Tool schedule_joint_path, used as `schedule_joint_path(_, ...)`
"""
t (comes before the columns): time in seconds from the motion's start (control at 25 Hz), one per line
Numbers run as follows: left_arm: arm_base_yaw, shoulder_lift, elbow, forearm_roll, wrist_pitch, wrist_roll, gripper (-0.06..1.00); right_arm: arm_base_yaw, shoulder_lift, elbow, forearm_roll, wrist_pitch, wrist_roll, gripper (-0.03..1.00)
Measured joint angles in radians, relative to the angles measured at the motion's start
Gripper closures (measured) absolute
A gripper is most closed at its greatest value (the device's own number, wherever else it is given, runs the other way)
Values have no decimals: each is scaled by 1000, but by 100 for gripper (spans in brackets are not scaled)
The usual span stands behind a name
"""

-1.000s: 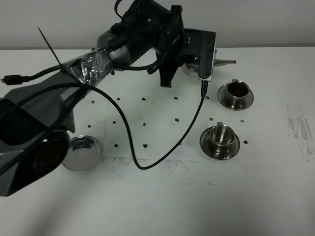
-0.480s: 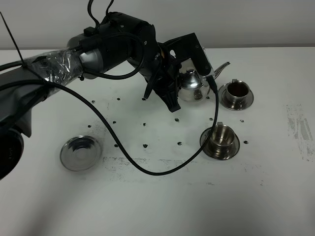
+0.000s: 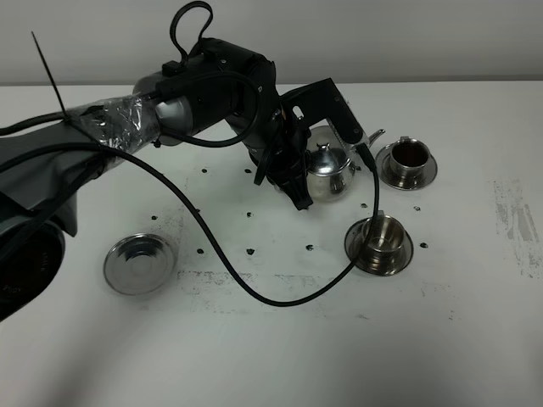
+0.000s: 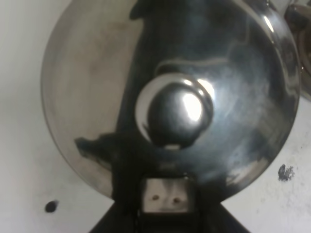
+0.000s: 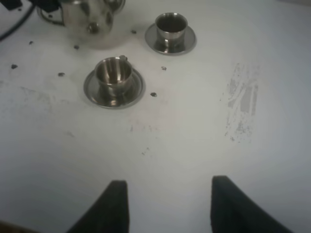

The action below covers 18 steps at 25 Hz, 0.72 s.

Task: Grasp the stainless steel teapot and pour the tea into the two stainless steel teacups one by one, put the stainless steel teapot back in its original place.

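The left gripper clamps the teapot by its handle.
Since a moment ago the teapot has moved nearer from the far edge of the table, now beside the tea-filled cup.

High camera overlooks table; both wrist views catch teapot.

teapot partly cropped, right fingers cut off
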<state>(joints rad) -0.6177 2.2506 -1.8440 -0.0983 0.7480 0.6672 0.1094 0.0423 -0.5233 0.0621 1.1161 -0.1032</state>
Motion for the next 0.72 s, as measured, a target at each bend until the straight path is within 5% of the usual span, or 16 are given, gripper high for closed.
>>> schedule_joint_path(0.52,-4,18,-24,5,14,21,75,0,0,0,0,0,0,58)
schedule_joint_path(0.72,-8,-130,114,35,-45,65,75,0,0,0,0,0,0,58)
